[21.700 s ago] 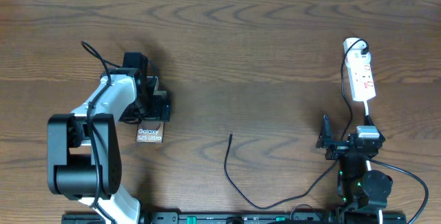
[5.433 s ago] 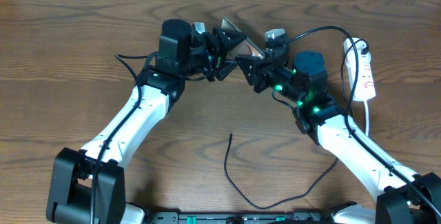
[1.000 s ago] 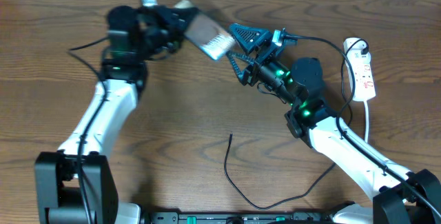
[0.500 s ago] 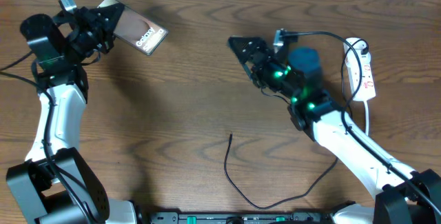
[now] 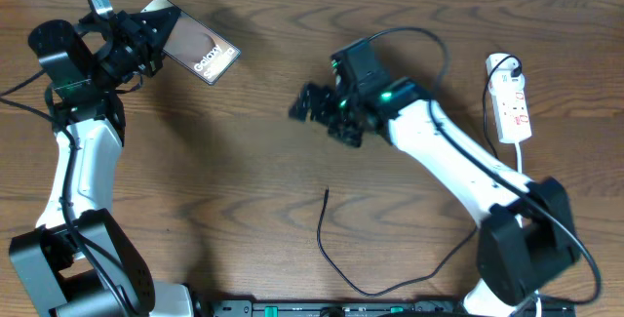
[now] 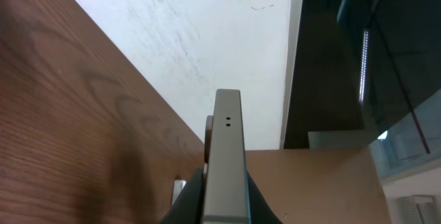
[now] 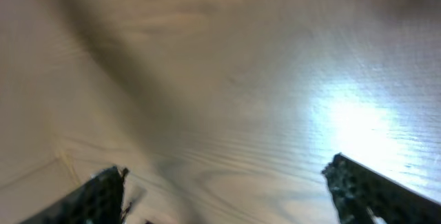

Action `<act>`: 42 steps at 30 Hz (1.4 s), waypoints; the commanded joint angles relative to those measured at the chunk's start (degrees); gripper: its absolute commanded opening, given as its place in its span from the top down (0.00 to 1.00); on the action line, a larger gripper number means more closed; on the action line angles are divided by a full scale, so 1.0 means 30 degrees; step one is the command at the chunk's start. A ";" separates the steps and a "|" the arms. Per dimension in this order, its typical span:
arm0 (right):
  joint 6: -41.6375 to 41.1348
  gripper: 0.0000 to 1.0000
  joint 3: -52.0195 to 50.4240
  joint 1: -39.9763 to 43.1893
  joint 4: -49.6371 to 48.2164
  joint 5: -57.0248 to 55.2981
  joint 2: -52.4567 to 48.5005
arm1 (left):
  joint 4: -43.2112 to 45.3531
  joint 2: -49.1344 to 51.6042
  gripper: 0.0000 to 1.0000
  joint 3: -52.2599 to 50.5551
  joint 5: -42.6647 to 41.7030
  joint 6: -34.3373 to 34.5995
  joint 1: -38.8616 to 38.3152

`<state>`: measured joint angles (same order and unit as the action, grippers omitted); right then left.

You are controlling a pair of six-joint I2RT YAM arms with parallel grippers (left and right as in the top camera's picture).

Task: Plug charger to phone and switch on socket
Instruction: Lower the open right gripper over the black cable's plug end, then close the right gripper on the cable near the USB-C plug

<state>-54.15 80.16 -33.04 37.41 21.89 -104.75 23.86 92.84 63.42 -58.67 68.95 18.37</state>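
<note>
Currently: left gripper pinching the phone, charger lying loose, right gripper spread

Nearest the robot's base, the charger (image 5: 323, 217) is lying on the table (image 5: 224, 180). It is a thin black cable curving in a loose loop toward the near edge. Its small plug tip is pointing away from the base and touching nothing. The table is showing a dark brown wood grain, with a bright glare patch in the right wrist view.

Farther out, at mid-table, the right gripper (image 5: 320, 120) is hanging over bare wood, apart from the cable tip. Its black, rough-textured fingers (image 7: 103, 195) are standing wide apart at the lower corners of the wrist view, with nothing between them. Both views of it are coming out blurred.

Beyond and to the right, the socket (image 5: 511, 102) is lying lengthwise near the far right edge. It is a small white elongated strip with red marks on its top face, a black plug sitting in its far end and a white cord trailing from its near end. Switch position cannot be told.

Farthest, over the far left corner, the left gripper (image 5: 144, 36) is pinching the phone (image 5: 198, 52) by one short end. The phone is showing as a slim rectangle, lying diagonally, with a glossy mirror-like back and white lettering. In the left wrist view it is appearing edge-on, a flat grey rim with two tiny holes, with the black fingers pressing on both faces.
</note>
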 commanded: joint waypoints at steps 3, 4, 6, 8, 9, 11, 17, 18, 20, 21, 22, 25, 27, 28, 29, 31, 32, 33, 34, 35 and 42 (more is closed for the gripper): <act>0.0794 0.03 0.0109 -0.0750 0.2616 0.0168 -0.0452 | 0.0226 -0.0364 0.92 0.0437 -0.0648 -0.0488 0.0036; 0.0787 0.04 0.0109 -0.0823 0.2994 0.0182 -0.0452 | 0.0226 -0.0364 0.92 0.0437 -0.0670 -0.0481 0.0036; 0.0780 0.06 0.0109 -0.1005 0.3971 0.0175 -0.0452 | 0.0226 -0.0364 0.93 0.0437 -0.0736 -0.0481 0.0036; 0.0787 0.06 0.0109 -0.1100 0.4612 0.0168 -0.0452 | 0.0226 -0.0364 0.93 0.0437 -0.0736 -0.0481 0.0036; 0.0780 0.06 0.0109 -0.1144 0.4962 0.0168 -0.0452 | 0.0226 -0.0364 0.92 0.0437 -0.0736 -0.0481 0.0036; 0.0772 0.08 0.0095 -0.1297 0.5712 -0.0080 -0.0452 | 0.0219 -0.0364 0.93 0.0437 -0.0758 -0.0481 0.0036; -0.0233 0.02 -0.0146 -0.2477 0.7104 -0.1916 -0.0452 | 0.0211 -0.0364 0.93 0.0437 -0.0823 -0.0481 0.0036; -0.0226 0.01 -0.0153 -0.2688 0.7096 -0.1996 -0.0452 | 0.0211 -0.0364 0.93 0.0437 -0.0831 -0.0474 0.0029; -0.0226 0.01 -0.0153 -0.2922 0.7104 -0.2288 -0.0452 | 0.0211 -0.0364 0.92 0.0437 -0.0911 -0.0474 0.0036; -0.0226 0.01 -0.0153 -0.3016 0.7111 -0.2404 -0.0459 | 0.0219 -0.0364 0.93 0.0437 -0.0962 -0.0474 0.0036; -0.0219 0.01 -0.0153 -0.3038 0.7147 -0.2441 -0.0488 | 0.0219 -0.0364 0.93 0.0437 -0.0962 -0.0474 0.0036; -0.0262 0.02 -0.0153 -0.3038 0.7490 -0.2404 -0.0903 | 0.0219 -0.0364 0.93 0.0437 -0.0962 -0.0474 0.0029; -0.0364 0.04 -0.0153 -0.3002 0.7825 -0.1749 -0.1668 | 0.0219 -0.0364 0.93 0.0437 -0.0962 -0.0474 0.0029; -0.0350 0.04 -0.0153 -0.2980 0.7847 -0.1508 -0.1865 | 0.0219 -0.0364 0.92 0.0437 -0.0954 -0.0474 0.0029; -0.0189 0.05 -0.0153 -0.2900 0.7883 -0.0998 -0.2251 | 0.0219 -0.0364 0.93 0.0437 -0.0954 -0.0474 0.0029; 0.0401 0.09 -0.0153 -0.2608 0.7825 0.0240 -0.3096 | 0.0219 -0.0364 0.93 0.0437 -0.0954 -0.0474 0.0029; 0.0794 0.10 -0.0153 -0.2382 0.7810 0.0984 -0.3592 | 0.0219 -0.0364 0.93 0.0437 -0.0947 -0.0466 0.0029; 0.0969 0.11 -0.0153 -0.2280 0.7817 0.1311 -0.3818 | 0.0226 -0.0364 0.92 0.0437 -0.0947 -0.0466 0.0029; 0.1421 0.13 -0.0153 -0.2062 0.7825 0.2113 -0.4371 | 0.0226 -0.0364 0.93 0.0437 -0.0947 -0.0474 0.0036; 0.1661 0.15 -0.0153 -0.1967 0.7832 0.2506 -0.4677 | 0.0226 -0.0364 0.93 0.0437 -0.0947 -0.0474 0.0029; 0.2594 0.21 -0.0153 -0.1698 0.7832 0.4131 -0.6054 | 0.0219 -0.0364 0.93 0.0437 -0.0954 -0.0474 0.0029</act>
<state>-49.04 79.96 -38.37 61.36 30.85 -121.67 23.86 92.84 63.42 -60.07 67.64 18.37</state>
